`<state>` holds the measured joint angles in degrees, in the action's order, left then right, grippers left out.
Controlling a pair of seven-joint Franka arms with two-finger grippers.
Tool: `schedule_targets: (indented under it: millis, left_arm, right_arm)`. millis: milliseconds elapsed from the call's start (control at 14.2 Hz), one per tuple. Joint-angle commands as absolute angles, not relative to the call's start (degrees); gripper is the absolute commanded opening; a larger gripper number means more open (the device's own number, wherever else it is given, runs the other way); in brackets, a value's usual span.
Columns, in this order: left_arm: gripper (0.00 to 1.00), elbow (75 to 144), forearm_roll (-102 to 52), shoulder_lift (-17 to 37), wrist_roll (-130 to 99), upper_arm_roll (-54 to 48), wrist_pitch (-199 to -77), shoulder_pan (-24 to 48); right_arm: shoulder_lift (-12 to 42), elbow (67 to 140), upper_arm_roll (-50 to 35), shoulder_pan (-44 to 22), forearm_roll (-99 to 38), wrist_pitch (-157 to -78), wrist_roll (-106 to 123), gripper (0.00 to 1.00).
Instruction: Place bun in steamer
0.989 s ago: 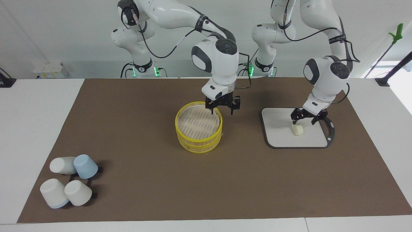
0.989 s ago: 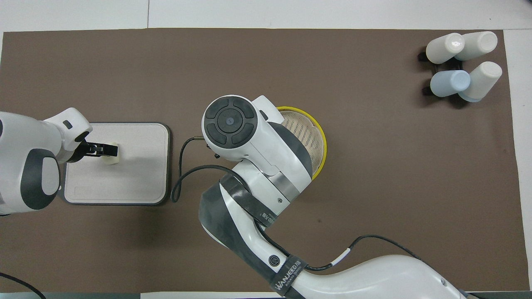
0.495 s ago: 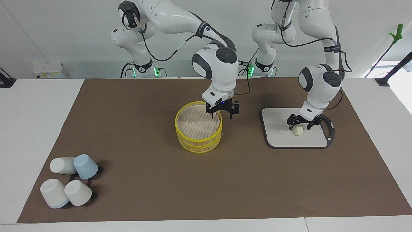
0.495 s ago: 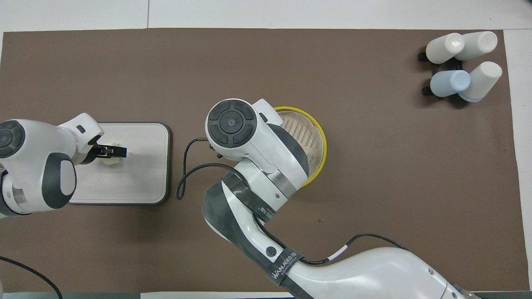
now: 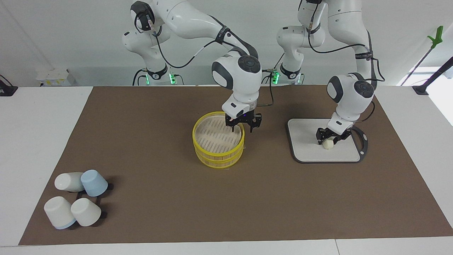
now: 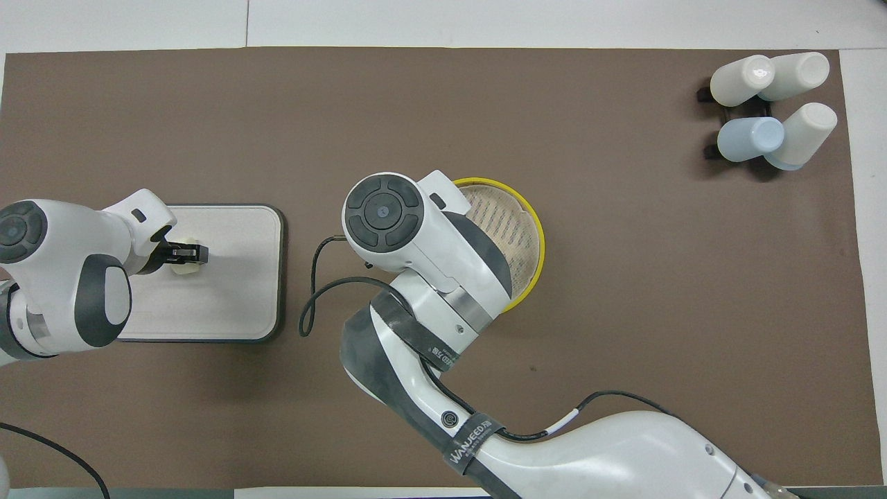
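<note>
The right end effector hangs spread over the rim of the round yellow-rimmed bamboo steamer. Toward the left arm's end from the steamer, the small cream-white bun lies on the grey-edged white board, the left end effector straddling it; whether it grips I cannot tell. Grasping seems in hand; next comes lifting it across.

Yellow-rimmed steamer, cream bun

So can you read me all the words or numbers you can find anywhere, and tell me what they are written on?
"WANJEED": white letters on the black strap around the right arm's white forearm, overhead view; small marks after it are too small to read.
Black strap on the left arm, facing view: white lettering, too small to read.
Nothing readable on the yellow-rimmed bamboo steamer, the grey board or the cups.
</note>
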<state>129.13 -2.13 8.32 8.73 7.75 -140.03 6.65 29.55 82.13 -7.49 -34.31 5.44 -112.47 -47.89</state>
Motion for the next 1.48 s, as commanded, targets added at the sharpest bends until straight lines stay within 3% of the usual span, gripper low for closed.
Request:
schedule_targets:
  millis: [0,141,212,283,565,848,1272,1413]
  left_arm:
    - [0.32,129.20,-3.08,8.35,8.79,8.00,-140.45,7.03]
    - [0.32,128.94,-3.08,8.35,8.79,7.91,-139.49,7.03]
    - [0.32,128.59,-3.08,8.35,8.79,7.91,-139.13,7.03]
    - [0.32,128.32,-3.08,8.35,8.79,7.91,-138.61,7.03]
    - [0.32,124.82,-3.25,8.26,8.62,7.82,-133.09,7.03]
    - [0.32,112.18,-4.22,8.17,3.01,7.73,-115.62,9.66]
    - [0.35,92.49,-5.18,13.44,-21.14,7.65,-100.82,23.70]
    - [0.40,90.62,-5.54,14.59,-30.10,7.56,-101.68,29.94]
  right_arm:
    - [30.50,82.70,-7.47,-34.63,7.12,-114.43,-48.87,0.61]
    - [30.50,82.79,-7.47,-34.72,7.12,-114.61,-49.22,0.43]
    - [30.50,82.79,-7.47,-34.72,7.12,-114.52,-50.35,0.15]
    - [30.50,82.18,-7.47,-34.98,7.29,-113.74,-50.62,0.00]
    - [30.15,79.28,-7.56,-34.64,9.14,-109.17,-50.01,0.00]
    - [25.16,78.83,-7.47,-27.63,8.18,-106.70,-36.43,0.00]
    - [21.10,79.28,-7.56,-14.79,6.59,-103.63,-17.76,0.00]
    - [20.65,79.63,-7.65,-11.01,4.50,-102.31,-17.67,0.00]
